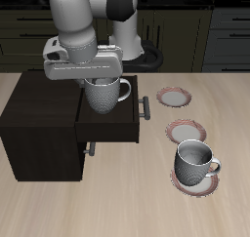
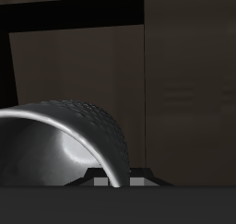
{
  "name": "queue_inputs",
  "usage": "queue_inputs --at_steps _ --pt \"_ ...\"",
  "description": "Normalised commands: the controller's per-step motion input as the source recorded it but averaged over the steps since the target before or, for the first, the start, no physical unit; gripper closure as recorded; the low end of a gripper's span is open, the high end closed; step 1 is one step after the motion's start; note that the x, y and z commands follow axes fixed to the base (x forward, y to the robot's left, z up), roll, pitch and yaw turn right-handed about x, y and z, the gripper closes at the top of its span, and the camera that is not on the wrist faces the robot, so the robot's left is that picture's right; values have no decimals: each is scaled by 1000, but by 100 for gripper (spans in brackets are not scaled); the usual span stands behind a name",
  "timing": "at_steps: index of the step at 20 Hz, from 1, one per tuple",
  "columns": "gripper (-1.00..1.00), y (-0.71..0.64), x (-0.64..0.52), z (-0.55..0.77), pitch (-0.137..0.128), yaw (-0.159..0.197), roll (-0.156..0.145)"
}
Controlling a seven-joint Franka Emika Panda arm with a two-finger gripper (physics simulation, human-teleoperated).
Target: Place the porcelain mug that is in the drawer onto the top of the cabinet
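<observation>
The porcelain mug is grey-white and speckled, upright, with its loop handle toward the plates. It hangs just above the pulled-out dark drawer, whose bar handle faces the plates. My gripper is shut on the mug's rim from above. In the wrist view the mug's rim and wall fill the near field, with my gripper clamped on the wall and the dark drawer interior beyond. The low dark cabinet stands beside the drawer, its flat top bare.
A second, similar grey-white mug stands on a red-rimmed plate near the table's front edge. Two more plates lie beside the drawer. A lower drawer's handle sticks out. Tall dark kitchen units line the back.
</observation>
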Motion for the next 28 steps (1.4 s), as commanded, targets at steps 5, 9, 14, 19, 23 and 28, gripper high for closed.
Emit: queue_inputs --at_steps 5,9,14,19,23,28 --pt "100 82 -192 396 -42 -28 26" --pt "100 16 -233 500 -58 -5 14" --pt "100 -133 -97 237 -28 -10 -14" --pt "100 -347 -101 218 -23 -9 -48" --pt "100 -404 -16 199 -29 17 -63" --pt "100 -504 39 72 -11 -13 -67"
